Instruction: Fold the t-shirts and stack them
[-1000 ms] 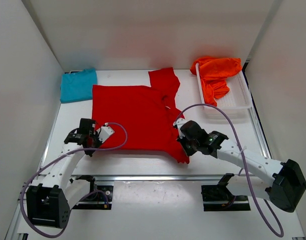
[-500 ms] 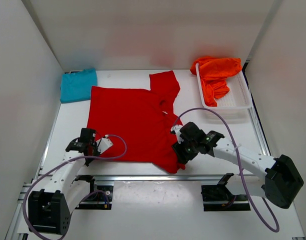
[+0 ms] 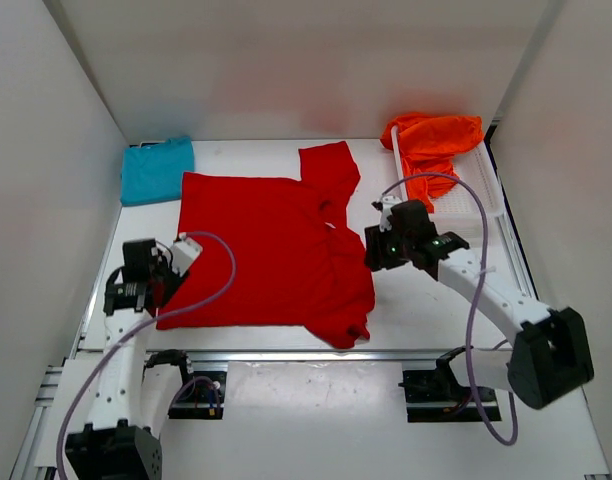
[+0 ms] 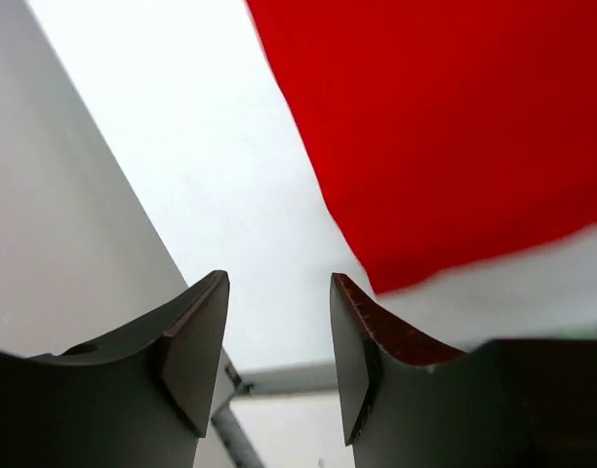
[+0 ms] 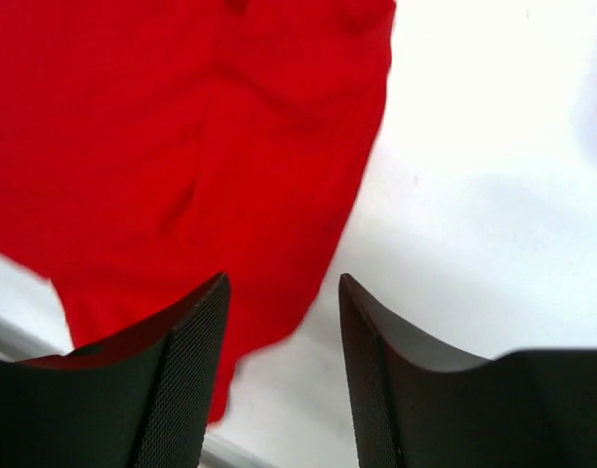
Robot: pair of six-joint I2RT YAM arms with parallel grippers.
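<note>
Seen from above, a white table (image 3: 436, 310) sits between white walls, with two robot arms reaching in from the bottom edge. A red t-shirt (image 3: 271, 250) lies spread open across the middle of the frame, with one sleeve pointing toward the upper centre and its lower right corner slightly rumpled. A teal t-shirt (image 3: 156, 170) lies folded in the upper left, against the left wall and just clear of the red one's upper left corner. An orange t-shirt (image 3: 431, 145) sits crumpled in the upper right, draped over the far end of a white basket (image 3: 489, 203) that stands along the right side. The left gripper (image 4: 278, 283) hovers at the left of the frame beside the red shirt's lower left corner. In its own camera its two dark fingers stand apart with nothing between them but bare table, and red cloth fills the upper right. The right gripper (image 5: 283, 283) hovers right of centre at the red shirt's right edge. Its fingers are also apart and hold nothing; red cloth fills the upper left of its view, and the shirt's edge runs down between them.
</note>
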